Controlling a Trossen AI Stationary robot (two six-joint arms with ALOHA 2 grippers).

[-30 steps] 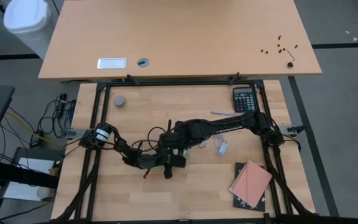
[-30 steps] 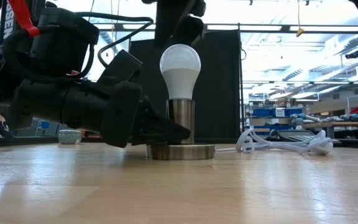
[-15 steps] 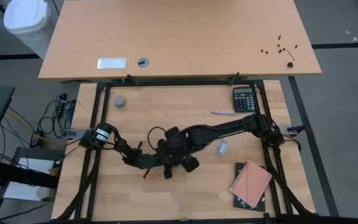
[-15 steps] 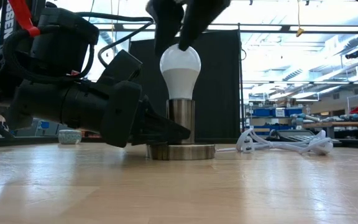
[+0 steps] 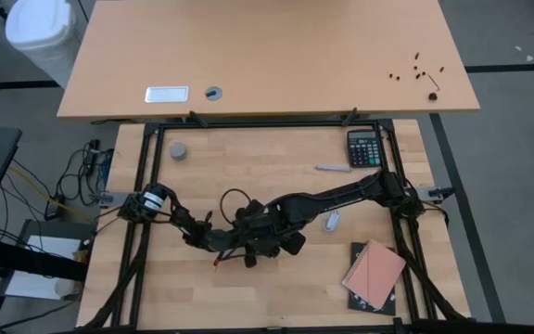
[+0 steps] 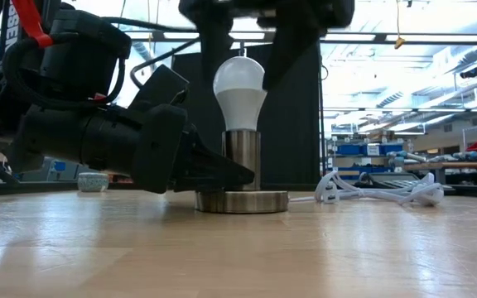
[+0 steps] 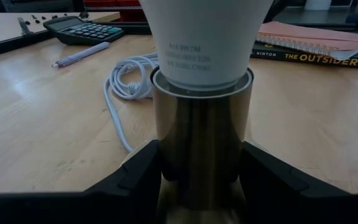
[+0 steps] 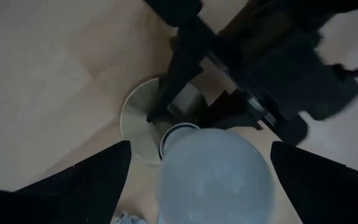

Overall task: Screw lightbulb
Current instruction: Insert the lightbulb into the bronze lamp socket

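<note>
The white lightbulb point(image 6: 239, 89) stands upright, its lower end in a silvery socket tube point(image 6: 241, 156) that rises from a round disc base point(image 6: 241, 201) on the table. My left gripper point(image 7: 202, 163) lies low and level at the tube, shut on it. My right gripper point(image 6: 251, 43) hangs over the bulb, pointing down and open. Its fingers point(image 8: 73, 180) stand on either side of the bulb's dome point(image 8: 213, 177), with a gap on each side. In the high view both hands point(image 5: 265, 237) cover the bulb. My left gripper pinches the socket tube's lower half point(image 7: 201, 146) between its two fingers point(image 7: 135, 177), one on each side. The fingers come in level from the table's left. The tube stays upright on its base, which rests on the table.
A white cord point(image 6: 371, 190) lies coiled to the right of the base. A calculator point(image 5: 364, 148) and a pen point(image 5: 332, 168) are at the far right, books point(image 5: 374, 276) at the near right, a small grey cap point(image 5: 179, 150) at the far left.
My right gripper has come a little toward the near edge and down over the bulb, and has rolled about its own pointing line, so its fingers now stand on either side of the dome. The bulb, the socket and my left gripper have kept still.
</note>
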